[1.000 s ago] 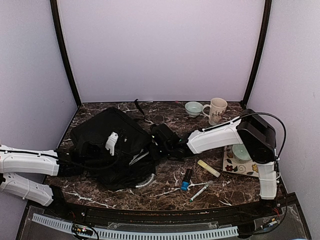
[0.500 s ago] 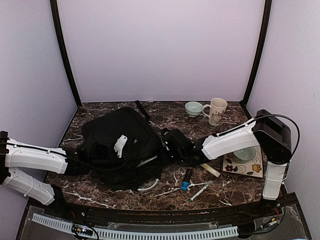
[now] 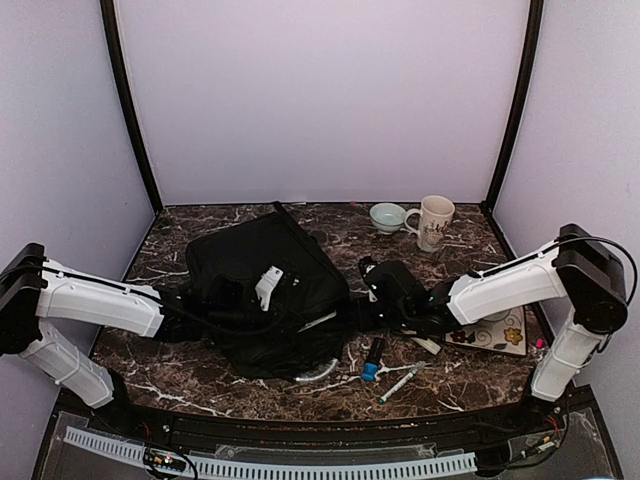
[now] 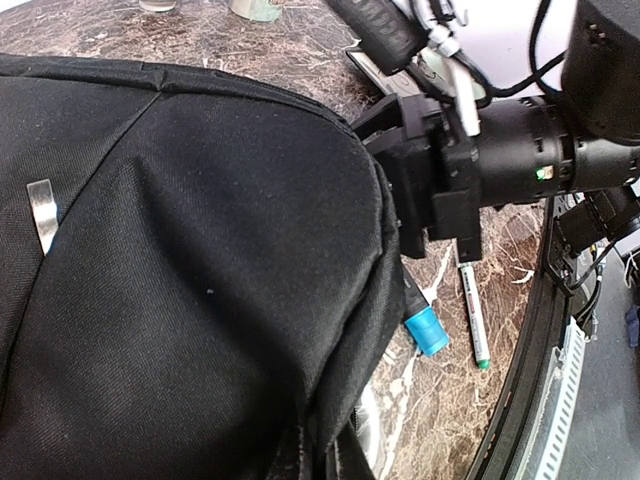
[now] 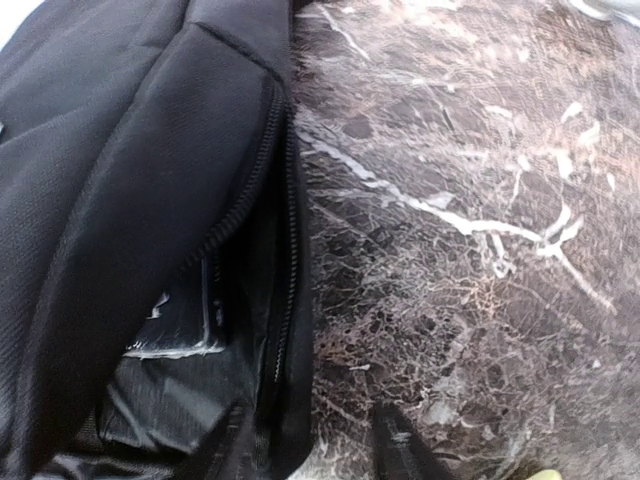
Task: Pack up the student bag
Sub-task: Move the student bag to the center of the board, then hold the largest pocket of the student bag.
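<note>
The student bag (image 3: 300,262) is lying in the middle of the desk (image 3: 200,385), a bit to the left. Its zipper (image 5: 285,250) is standing open on the right side, and something dark with a pale edge is showing inside. The left tool (image 3: 240,305) is squeezed shut, and it looks to be pinching the bag's cloth. The right tool (image 5: 310,450) is sitting partly open at that open edge, holding nothing. A blue-capped marker (image 3: 372,362), a pen (image 3: 401,383) and a yellow highlighter (image 3: 428,346) are lying near the bag, so the packing looks only partly done.
</note>
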